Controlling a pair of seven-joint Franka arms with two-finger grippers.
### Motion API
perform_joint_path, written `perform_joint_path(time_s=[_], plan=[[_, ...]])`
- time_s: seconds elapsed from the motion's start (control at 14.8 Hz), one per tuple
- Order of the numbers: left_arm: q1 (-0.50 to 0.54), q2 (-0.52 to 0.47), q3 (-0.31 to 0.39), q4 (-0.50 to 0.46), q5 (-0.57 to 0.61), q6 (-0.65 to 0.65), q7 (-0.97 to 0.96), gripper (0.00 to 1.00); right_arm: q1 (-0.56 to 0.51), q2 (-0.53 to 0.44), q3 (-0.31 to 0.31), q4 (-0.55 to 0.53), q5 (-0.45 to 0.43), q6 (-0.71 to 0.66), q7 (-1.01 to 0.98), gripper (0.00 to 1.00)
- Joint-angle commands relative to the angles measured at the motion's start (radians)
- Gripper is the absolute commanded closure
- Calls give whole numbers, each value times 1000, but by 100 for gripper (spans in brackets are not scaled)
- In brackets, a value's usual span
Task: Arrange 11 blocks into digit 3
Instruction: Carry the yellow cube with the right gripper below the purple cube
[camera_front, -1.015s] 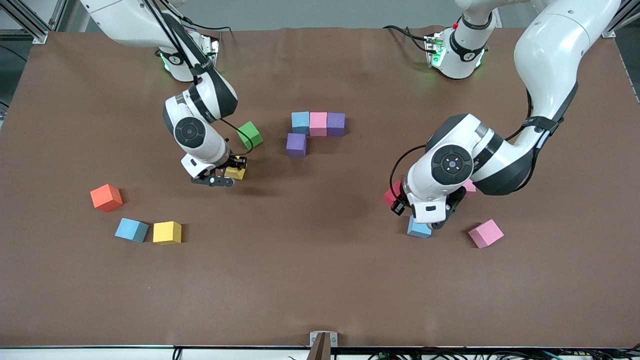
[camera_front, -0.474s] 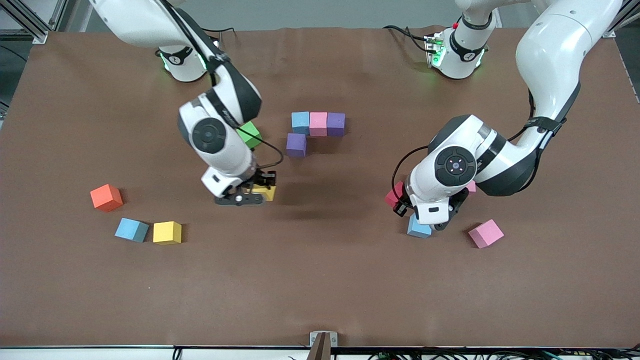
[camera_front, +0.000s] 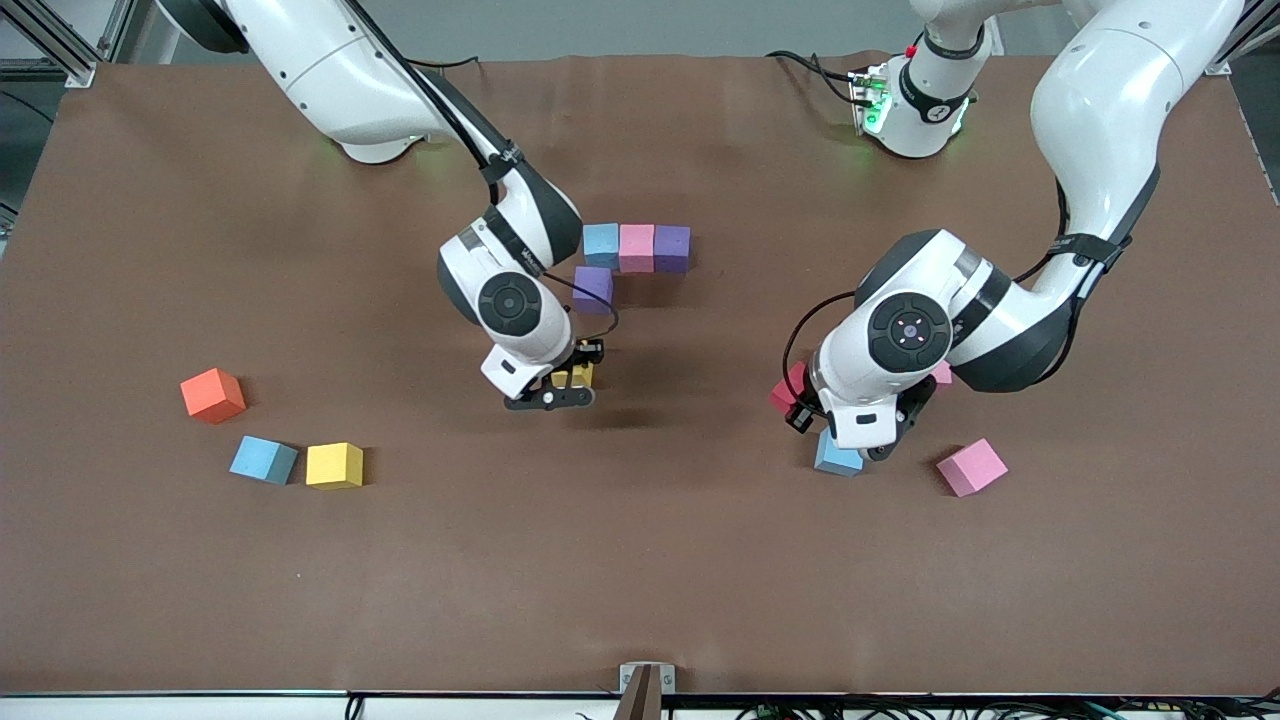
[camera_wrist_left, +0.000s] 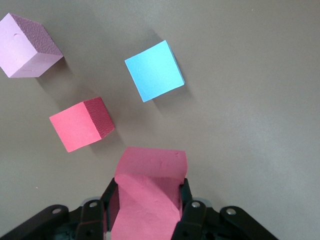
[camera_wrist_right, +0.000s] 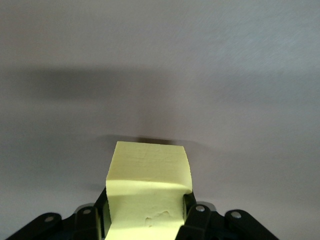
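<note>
Right wrist view: the right gripper (camera_wrist_right: 147, 220) squeezes 1 yellow block (camera_wrist_right: 148, 192) by 2 flat sides. It looks light and squishy. The left gripper (camera_wrist_left: 147, 220) squeezes a red block (camera_wrist_left: 147, 192).

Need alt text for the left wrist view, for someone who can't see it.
The left pincer is shut on a red cube, held above the brown table. On the table lie another red cube, a light blue cube and a pink cube.

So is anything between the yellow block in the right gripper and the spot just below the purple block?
Nothing visible. The right gripper holds the yellow block over bare table, just nearer the camera than the purple block, and the strip of table between them shows no blocks.
</note>
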Motion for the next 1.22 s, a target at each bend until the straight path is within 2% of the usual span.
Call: perform_joint_path(time_s=[0.0,0.47,1.15], plan=[[-2,3,1,6,-14,-13,13,56,23,-4,-15,14,24,-46,5,73],[-5,4,1,3,-15,-13,30,56,61,-9,-15,3,24,-109,35,73],[-7,10,1,3,-17,-16,34,56,97,-4,-13,-12,26,-109,97,73]])
